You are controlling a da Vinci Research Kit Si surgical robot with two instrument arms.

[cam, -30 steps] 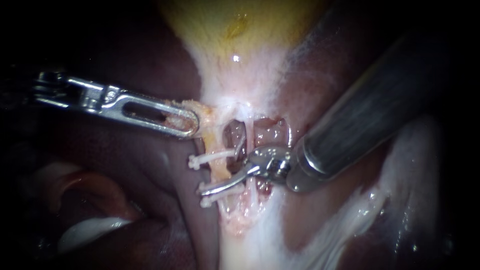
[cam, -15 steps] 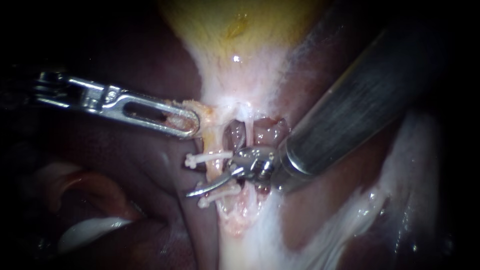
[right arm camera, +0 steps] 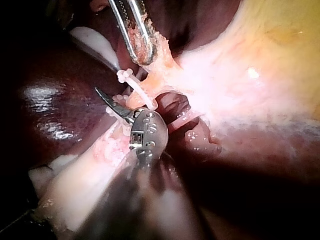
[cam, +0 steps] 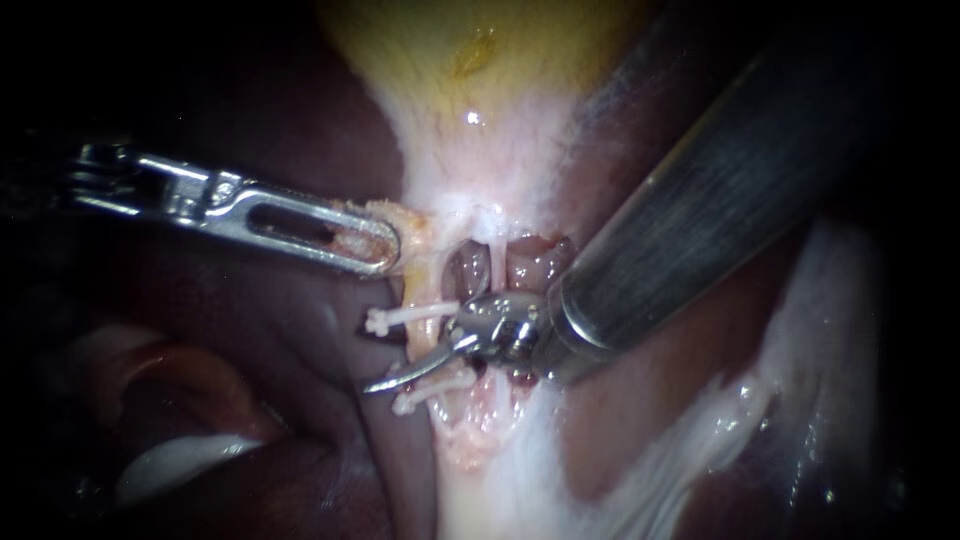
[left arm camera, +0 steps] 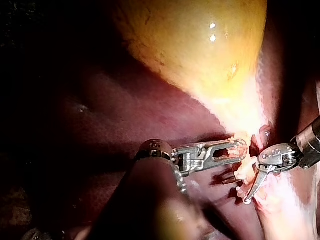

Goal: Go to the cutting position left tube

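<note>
My left instrument point(cam: 340, 238) comes in from the left, its slotted jaws shut on pale yellow tissue at the gallbladder point(cam: 470, 60) neck. The left tube point(cam: 422, 345) runs down from there and carries two white clips, an upper clip point(cam: 400, 319) and a lower clip point(cam: 425, 396). My right instrument point(cam: 405, 370) reaches in from the upper right. Its curved blades stand open across the left tube between the two clips; the lower blade shows clearly, the other is mostly hidden. The right wrist view shows the lower blade point(right arm camera: 112, 102) over the tube point(right arm camera: 142, 97).
Dark red liver point(cam: 250, 400) surrounds the site. The right tube point(cam: 497, 262) runs beside a dissected window, close to my right instrument's wrist point(cam: 500, 330). White fatty tissue point(cam: 500, 480) trails below. The thick right shaft point(cam: 700, 200) covers the upper right.
My right instrument has slid left, its blade tip now past the left tube between the clips. The left instrument has held still; the clips have shifted slightly left with the tube.
</note>
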